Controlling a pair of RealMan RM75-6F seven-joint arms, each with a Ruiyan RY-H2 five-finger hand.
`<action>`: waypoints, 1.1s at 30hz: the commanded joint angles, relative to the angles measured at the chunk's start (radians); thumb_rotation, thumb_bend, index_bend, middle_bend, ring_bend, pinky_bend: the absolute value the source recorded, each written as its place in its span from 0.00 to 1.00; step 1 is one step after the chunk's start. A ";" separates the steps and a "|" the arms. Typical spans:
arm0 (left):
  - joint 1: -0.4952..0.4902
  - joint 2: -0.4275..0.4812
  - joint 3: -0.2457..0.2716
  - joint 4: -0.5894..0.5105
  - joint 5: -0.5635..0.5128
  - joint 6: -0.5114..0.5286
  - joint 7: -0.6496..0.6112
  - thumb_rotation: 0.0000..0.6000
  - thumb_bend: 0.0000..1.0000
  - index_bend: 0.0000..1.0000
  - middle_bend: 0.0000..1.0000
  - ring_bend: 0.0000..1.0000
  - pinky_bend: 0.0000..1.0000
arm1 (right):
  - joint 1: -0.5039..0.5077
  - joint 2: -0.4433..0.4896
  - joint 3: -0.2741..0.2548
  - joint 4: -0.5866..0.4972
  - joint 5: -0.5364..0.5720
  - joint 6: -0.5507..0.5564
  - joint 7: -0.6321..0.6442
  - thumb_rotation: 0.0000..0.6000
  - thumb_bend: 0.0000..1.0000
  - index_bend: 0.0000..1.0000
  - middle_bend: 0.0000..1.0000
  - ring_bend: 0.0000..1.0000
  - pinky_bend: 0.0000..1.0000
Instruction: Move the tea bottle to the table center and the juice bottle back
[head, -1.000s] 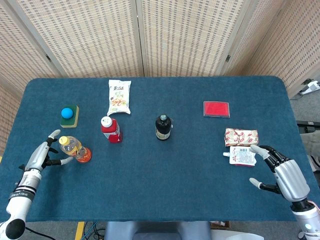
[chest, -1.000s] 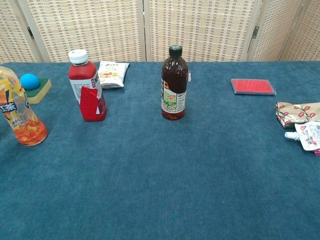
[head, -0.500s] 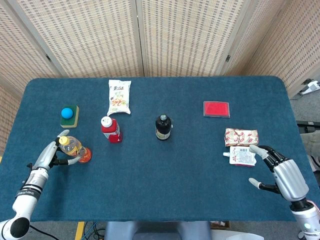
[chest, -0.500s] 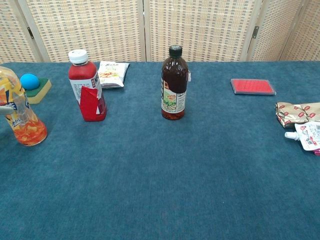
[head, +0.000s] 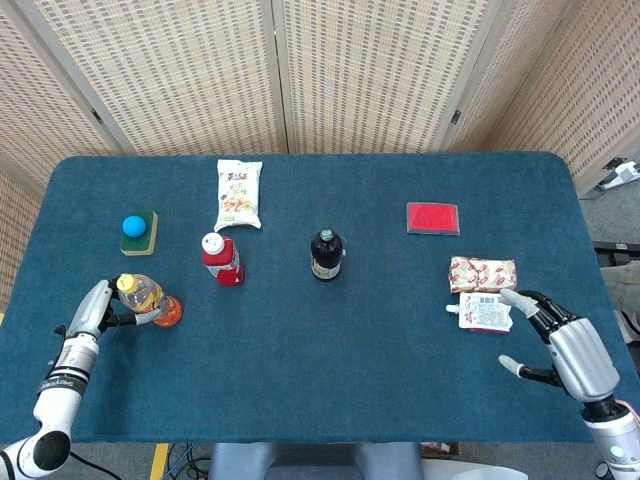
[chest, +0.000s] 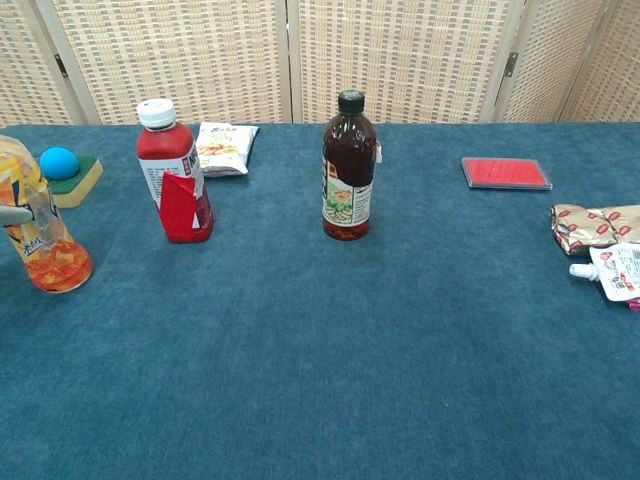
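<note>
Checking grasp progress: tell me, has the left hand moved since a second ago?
Yes. The left hand closed in on the orange bottle, toward the blue ball.

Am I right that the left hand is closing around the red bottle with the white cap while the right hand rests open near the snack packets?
Not quite: the left hand is at the orange tea bottle, not the red bottle, which stands alone further back, as the head view shows. The right hand does rest open near the snack packets.

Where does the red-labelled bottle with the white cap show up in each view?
Head view: red bottle, left of centre, below the snack packet.
Chest view: red bottle, upper left, in front of the same snack packet.
Shared landmark: dark bottle, to its right in both.
</note>
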 joint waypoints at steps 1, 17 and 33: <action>-0.003 -0.004 0.000 0.003 -0.004 0.004 0.004 1.00 0.10 0.60 0.45 0.33 0.35 | 0.000 0.000 0.000 0.000 -0.001 -0.001 0.000 1.00 0.07 0.17 0.29 0.19 0.44; -0.060 -0.050 -0.059 0.056 -0.043 0.032 0.033 1.00 0.10 0.61 0.46 0.34 0.35 | 0.001 -0.002 0.002 0.003 0.003 -0.006 0.001 1.00 0.08 0.17 0.30 0.19 0.44; -0.145 -0.109 -0.096 0.208 -0.111 -0.017 0.084 1.00 0.10 0.62 0.46 0.34 0.35 | 0.010 -0.008 -0.001 0.002 0.005 -0.034 -0.020 1.00 0.08 0.17 0.30 0.19 0.44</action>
